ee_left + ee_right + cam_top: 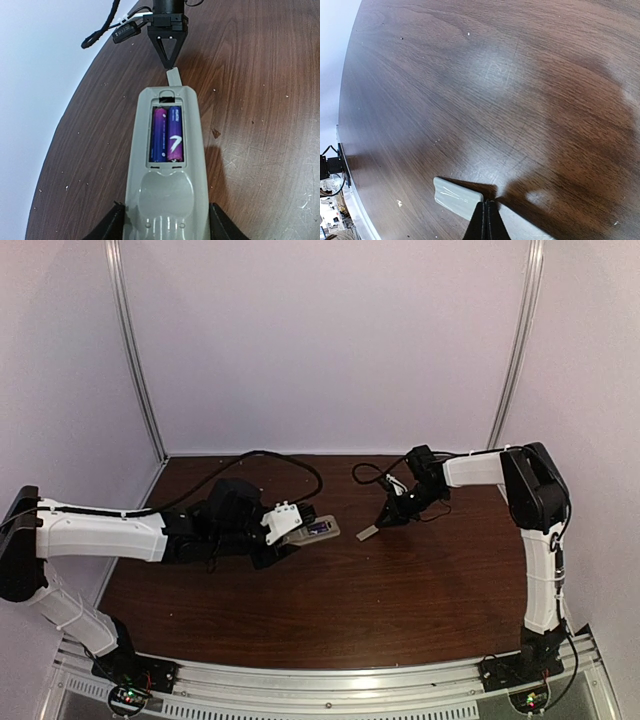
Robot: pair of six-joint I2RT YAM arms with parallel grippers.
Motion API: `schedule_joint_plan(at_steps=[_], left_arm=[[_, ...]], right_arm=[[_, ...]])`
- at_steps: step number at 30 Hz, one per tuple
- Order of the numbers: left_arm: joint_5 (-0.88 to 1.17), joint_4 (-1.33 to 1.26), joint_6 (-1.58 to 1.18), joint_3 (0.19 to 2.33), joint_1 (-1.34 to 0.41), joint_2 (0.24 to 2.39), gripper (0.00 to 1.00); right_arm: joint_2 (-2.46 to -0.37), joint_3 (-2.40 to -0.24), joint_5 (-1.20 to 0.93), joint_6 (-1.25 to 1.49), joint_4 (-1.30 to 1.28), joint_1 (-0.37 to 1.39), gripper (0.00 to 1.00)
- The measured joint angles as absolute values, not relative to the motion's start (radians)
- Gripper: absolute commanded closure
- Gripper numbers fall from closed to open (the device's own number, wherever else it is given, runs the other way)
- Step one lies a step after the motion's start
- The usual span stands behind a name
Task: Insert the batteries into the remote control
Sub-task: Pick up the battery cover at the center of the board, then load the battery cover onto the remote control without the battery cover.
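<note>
Left gripper (pixel 165 220): is clamping the remote control (pixel 167 192) from both sides, black fingers (pixel 107 227) pressing on its long edges, jaws half-wide around the body
Remote control: is held back-up above the table (pixel 260 100), pointing away from the left wrist
Battery compartment (pixel 150 107): is standing uncovered in the grey-beige back
Batteries (pixel 159 135): both are sitting inside the compartment, side by side, lengthwise, touching each other
Cover piece (pixel 174 76): is lying flat on the table just past the remote's far end, apart from it
Right gripper (pixel 169 65): is pointing down at the cover piece, tips pressed fully together and touching it
Cable (pixel 107 32): is trailing over the table behind the right gripper
Cut off: the remote's near end is running out of the bottom of the left wrist view
Hidden: the remote's front is facing down; the batteries' far ends are sitting in shadow under the compartment lip
Hard to tell: whether the shut right tips are pinching the cover piece or only resting on it; in the right wrist view they are covering part of it
</note>
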State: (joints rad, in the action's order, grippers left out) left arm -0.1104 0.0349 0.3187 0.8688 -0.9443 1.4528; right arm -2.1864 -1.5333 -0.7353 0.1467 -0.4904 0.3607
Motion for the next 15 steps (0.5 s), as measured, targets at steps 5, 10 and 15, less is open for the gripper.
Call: schedule_joint_plan(at_steps=[5,10,15], left_arm=[[-0.134,0.015,0.307,0.86,-0.944,1.462,1.0],[-0.146,0.0,0.278,0.848,-0.944,1.497,1.0],[-0.15,-0.014,0.245,0.846,-0.943,1.534,1.0]], right_arm=[[-2.16,-1.513,-0.747,0.161,-0.475,0.361,1.0],[-2.064,-1.495,-0.752,0.166,-0.467,0.361,1.0],[-1.937,-1.49,-0.754,0.168,-0.45,0.363,1.0]])
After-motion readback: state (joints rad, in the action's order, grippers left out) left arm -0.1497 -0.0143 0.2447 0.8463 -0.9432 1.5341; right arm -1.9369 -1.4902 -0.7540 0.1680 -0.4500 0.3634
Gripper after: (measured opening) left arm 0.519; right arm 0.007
